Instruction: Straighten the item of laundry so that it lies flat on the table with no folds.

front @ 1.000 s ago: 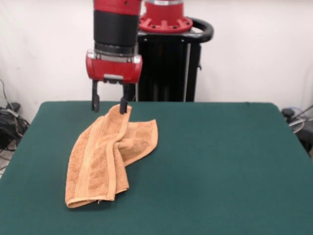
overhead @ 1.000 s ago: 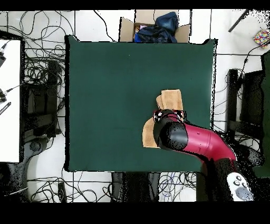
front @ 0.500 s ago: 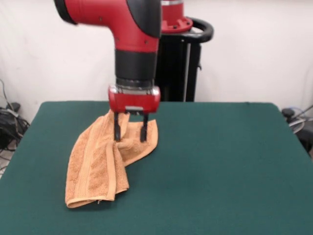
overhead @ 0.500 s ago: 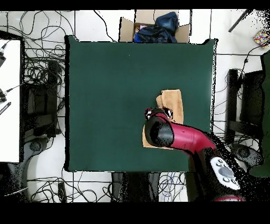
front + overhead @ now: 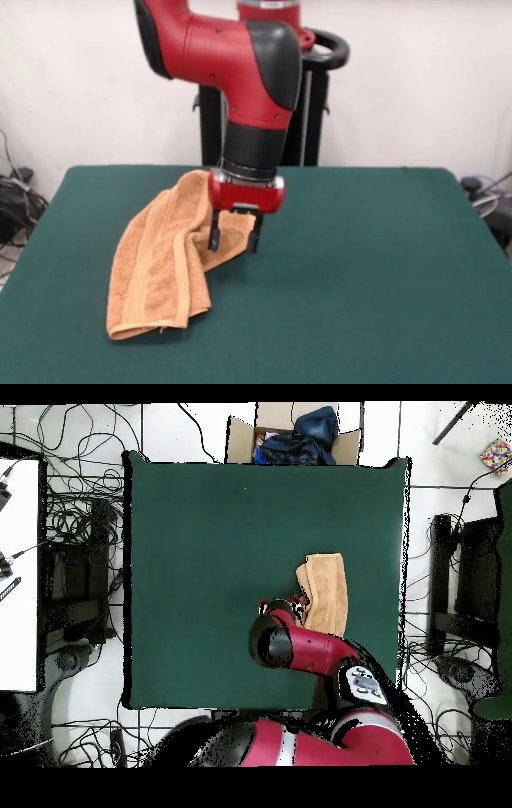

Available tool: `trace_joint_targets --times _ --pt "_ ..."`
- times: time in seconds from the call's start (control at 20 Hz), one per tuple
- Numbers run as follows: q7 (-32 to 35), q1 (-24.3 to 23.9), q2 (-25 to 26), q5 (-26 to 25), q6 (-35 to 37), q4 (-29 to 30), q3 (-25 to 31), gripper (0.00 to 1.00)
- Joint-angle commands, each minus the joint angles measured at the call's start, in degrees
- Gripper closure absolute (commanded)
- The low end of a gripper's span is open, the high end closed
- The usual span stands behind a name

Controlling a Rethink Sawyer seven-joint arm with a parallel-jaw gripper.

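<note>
Jaws [image 5: 234, 235] were spread, two dark fingers pointing down w/ a clear gap between them, nothing pinched. Left finger in front view sat over the towel's [image 5: 164, 256] near-right edge, tip at or just above the cloth; right finger came down just past that edge, over bare green. Couldn't tell if either tip actually touched. Red wrist block directly above, then black collar, then fat red/black elbow, arm [image 5: 240, 72] running up and back toward pedestal [image 5: 264, 112] at far side of worktop [image 5: 376, 272].

Overhead: jaws [image 5: 283, 603] hidden mostly under arm's elbend, showing beside the towel's [image 5: 326, 592] edge; arm swept in from the bottom of the view.

Towel: orange-tan terry, not flat. Lay crumpled and doubled over on left half of worktop in front view, long axis running from near-left corner area up toward far centre. One thick fold along its length, a rolled ridge down the middle, upper part bunched and slightly raised. Smooth woven band visible running lengthwise. Small white tag [image 5: 162, 329] at near bottom edge.

Worktop: dark green felt, much bigger than towel. Overhead showed cardboard box [image 5: 290, 436] w/ dark blue stuff beyond far edge, cables [image 5: 80, 514] tangled on floor both sides.
</note>
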Motion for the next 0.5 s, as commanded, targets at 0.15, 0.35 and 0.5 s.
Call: trace_joint_targets --times 0.15,0.35,0.5 --pt "12.5 0.8 -6.7 6.0 8.7 -0.1 -4.4 0.00" --pt "13.6 0.4 -10.1 6.8 10.3 3.0 -2.2 0.00" --pt "13.5 -0.5 -8.4 6.4 8.7 2.7 -1.2 0.00"
